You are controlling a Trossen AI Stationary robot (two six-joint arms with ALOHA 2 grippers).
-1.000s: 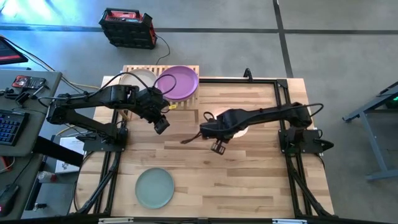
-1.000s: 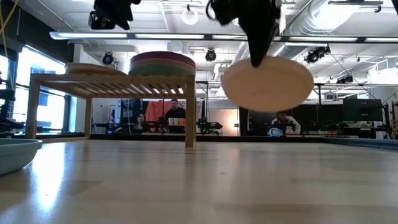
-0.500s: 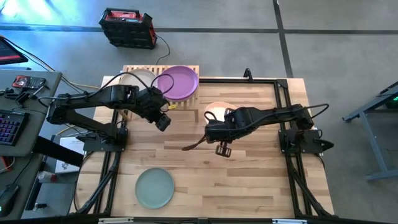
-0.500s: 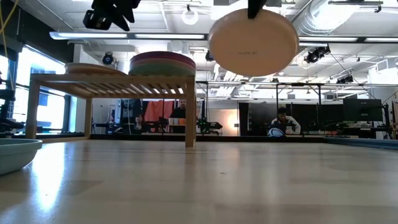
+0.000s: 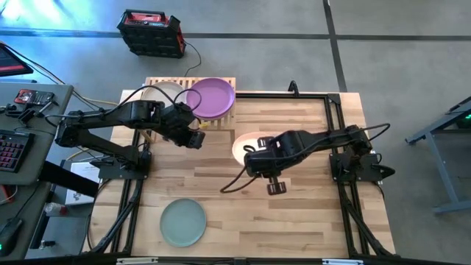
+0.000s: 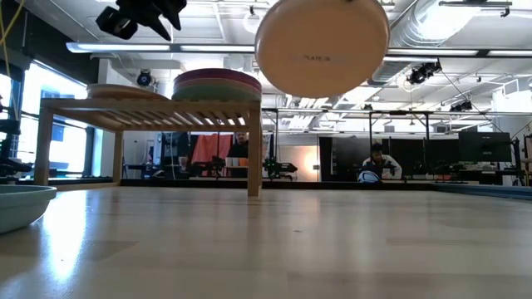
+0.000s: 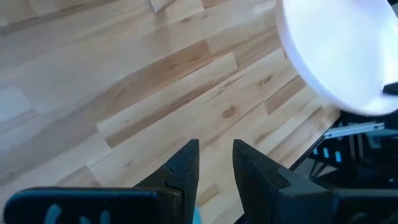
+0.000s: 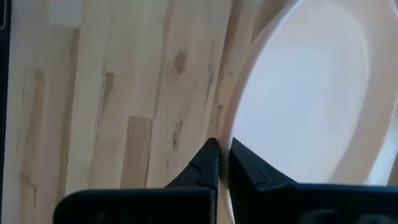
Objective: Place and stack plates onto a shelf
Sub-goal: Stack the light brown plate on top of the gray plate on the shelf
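The right gripper point(image 8: 222, 163) pinches the rim of a round, pale peach matte plate point(image 5: 250, 142), holding it in the air above the middle of the butcher-block tabletop point(image 5: 294, 213). The left gripper point(image 7: 215, 163), its fingers narrowly parted around nothing, hangs just in front of the low light-wood slatted shelf point(image 6: 150, 112), which carries a purple-topped stack of plates point(image 5: 210, 97) beside a single beige plate point(image 5: 160, 93). A sage green plate point(image 5: 183, 222) lies well apart near the table's front edge.
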